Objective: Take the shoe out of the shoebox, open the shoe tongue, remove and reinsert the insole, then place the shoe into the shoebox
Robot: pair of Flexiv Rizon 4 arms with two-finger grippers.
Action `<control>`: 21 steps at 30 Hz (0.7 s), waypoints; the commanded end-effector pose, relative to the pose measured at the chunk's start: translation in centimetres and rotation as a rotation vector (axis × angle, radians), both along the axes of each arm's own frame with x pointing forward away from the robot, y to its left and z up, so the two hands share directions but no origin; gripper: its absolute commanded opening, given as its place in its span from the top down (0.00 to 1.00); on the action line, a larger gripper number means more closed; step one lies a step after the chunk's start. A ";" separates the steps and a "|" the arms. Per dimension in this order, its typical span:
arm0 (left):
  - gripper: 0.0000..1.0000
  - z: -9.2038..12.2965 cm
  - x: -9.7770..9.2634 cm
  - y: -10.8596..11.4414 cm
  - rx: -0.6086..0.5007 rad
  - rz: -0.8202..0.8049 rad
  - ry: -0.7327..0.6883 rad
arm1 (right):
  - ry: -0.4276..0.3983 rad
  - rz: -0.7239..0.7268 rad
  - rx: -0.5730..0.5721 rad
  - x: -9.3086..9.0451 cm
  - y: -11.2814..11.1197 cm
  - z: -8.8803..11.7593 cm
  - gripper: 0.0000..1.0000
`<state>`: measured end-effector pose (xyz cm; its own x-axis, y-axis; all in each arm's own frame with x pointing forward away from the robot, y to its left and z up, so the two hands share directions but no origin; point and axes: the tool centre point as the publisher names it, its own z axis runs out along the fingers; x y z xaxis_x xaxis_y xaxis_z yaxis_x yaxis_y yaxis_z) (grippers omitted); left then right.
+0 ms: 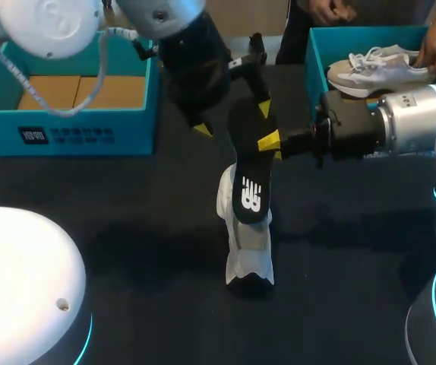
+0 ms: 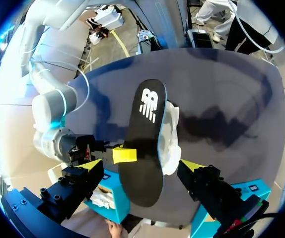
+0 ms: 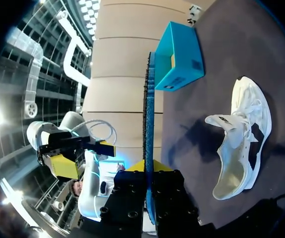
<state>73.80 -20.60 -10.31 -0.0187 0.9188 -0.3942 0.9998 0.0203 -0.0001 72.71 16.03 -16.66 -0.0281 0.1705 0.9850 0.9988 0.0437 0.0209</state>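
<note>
The right pincer (image 1: 271,142) pinches the black insole (image 1: 247,167) by its right edge and holds it in the air above the white shoe (image 1: 247,251). The shoe lies on the dark table (image 1: 127,228) near the middle. The left pincer (image 1: 233,119) is spread, with a finger on either side of the insole's far end, neither touching it. The open blue shoebox (image 1: 66,131) stands at the far left, well apart.

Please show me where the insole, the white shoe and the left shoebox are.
insole (image 1: 248,161): head view, its black middle.
white shoe (image 3: 239,141): right wrist view, middle of its upper.
left shoebox (image 1: 96,129): head view, its front wall.
</note>
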 end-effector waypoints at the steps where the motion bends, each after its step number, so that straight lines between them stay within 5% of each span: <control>1: 0.00 0.2 0.8 -1.3 0.122 -0.002 0.012 | 0.000 0.001 -0.001 0.1 0.3 -0.1 1.00; 21: 0.00 0.8 0.6 -2.6 0.163 -0.026 0.000 | -0.003 -0.002 0.007 0.2 0.0 -0.5 1.00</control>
